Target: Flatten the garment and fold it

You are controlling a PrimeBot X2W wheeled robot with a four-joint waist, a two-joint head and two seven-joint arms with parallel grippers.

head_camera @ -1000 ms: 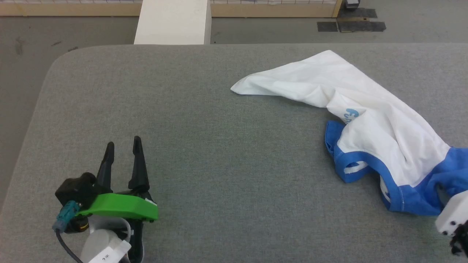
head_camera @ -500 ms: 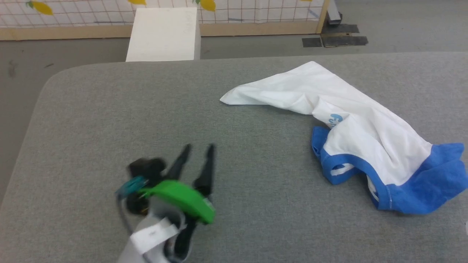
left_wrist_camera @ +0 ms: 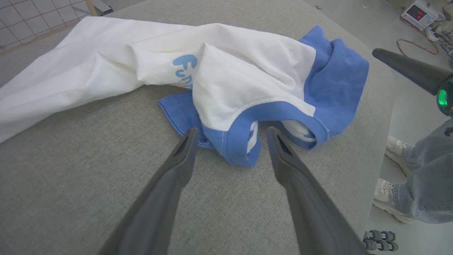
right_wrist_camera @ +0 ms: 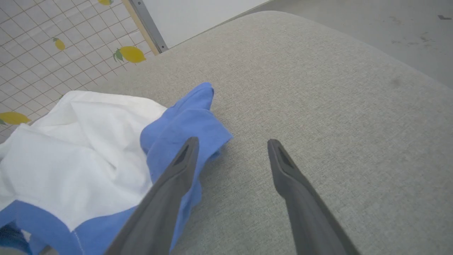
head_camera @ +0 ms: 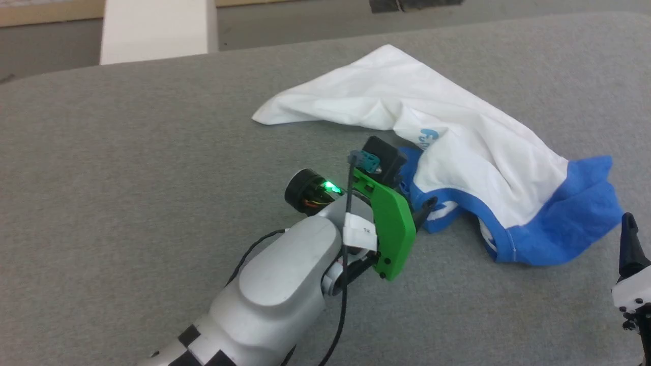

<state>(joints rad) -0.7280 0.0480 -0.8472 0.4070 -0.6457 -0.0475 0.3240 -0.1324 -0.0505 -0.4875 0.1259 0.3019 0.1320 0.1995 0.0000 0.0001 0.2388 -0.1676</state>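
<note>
The garment [head_camera: 457, 137], white with blue sleeves and neckband, lies crumpled on the grey table [head_camera: 127, 168], light-blue lettering showing in a fold. My left gripper [head_camera: 424, 206] has reached across to its blue neckband [left_wrist_camera: 233, 141]. In the left wrist view the left gripper [left_wrist_camera: 231, 132] is open, its fingertips standing either side of a neckband fold. My right gripper [head_camera: 630, 229] is at the lower right, just off the blue sleeve [head_camera: 569, 223]. In the right wrist view it [right_wrist_camera: 231, 141] is open over bare table, its left finger above the sleeve [right_wrist_camera: 187, 127].
A white block [head_camera: 155, 28] stands beyond the table's far edge. A person's legs and shoes [left_wrist_camera: 407, 177] are beside the table's right edge, which runs close to the sleeve. A lemon-patterned grid panel [right_wrist_camera: 53, 53] stands behind. Bare table stretches to the left.
The head camera has shifted. My left arm has swung right and forward from the near left of the table to the garment's neckband. My right gripper's finger now shows beside the sleeve.
</note>
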